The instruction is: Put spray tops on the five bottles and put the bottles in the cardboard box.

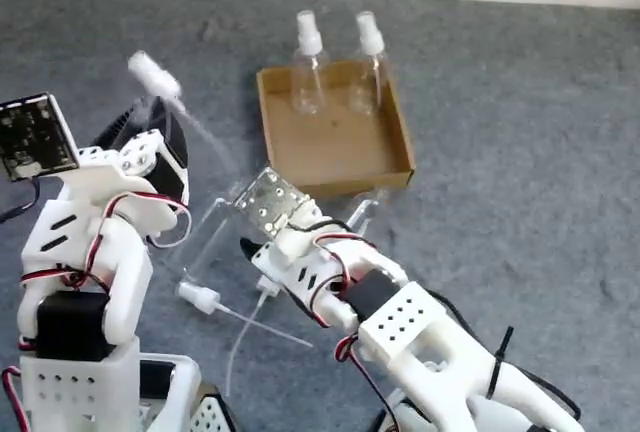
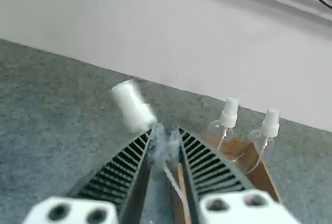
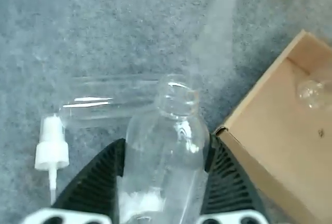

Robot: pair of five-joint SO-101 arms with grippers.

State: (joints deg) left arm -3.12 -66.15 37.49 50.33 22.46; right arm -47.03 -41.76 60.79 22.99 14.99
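My left gripper [image 1: 158, 104] [image 2: 166, 133] is raised over the carpet, shut on a white spray top [image 1: 153, 74] [image 2: 132, 106]. Its thin tube [image 1: 200, 137] trails down toward the right arm. My right gripper [image 3: 163, 154] [image 1: 255, 249] is shut on a clear bottle [image 3: 167, 130], whose open neck points toward my left gripper. The cardboard box [image 1: 335, 157] [image 3: 275, 130] lies flat just beyond, and two bottles with spray tops [image 1: 308, 72] [image 1: 368, 67] [image 2: 225, 123] [image 2: 265, 133] stand at its far end.
Another clear bottle [image 3: 104, 102] [image 1: 215, 224] lies on its side on the grey carpet beside the held one. Two loose spray tops [image 1: 200, 297] [image 1: 266, 287] [image 3: 52, 149] with long tubes lie near the arm bases. Open carpet stretches to the right of the box.
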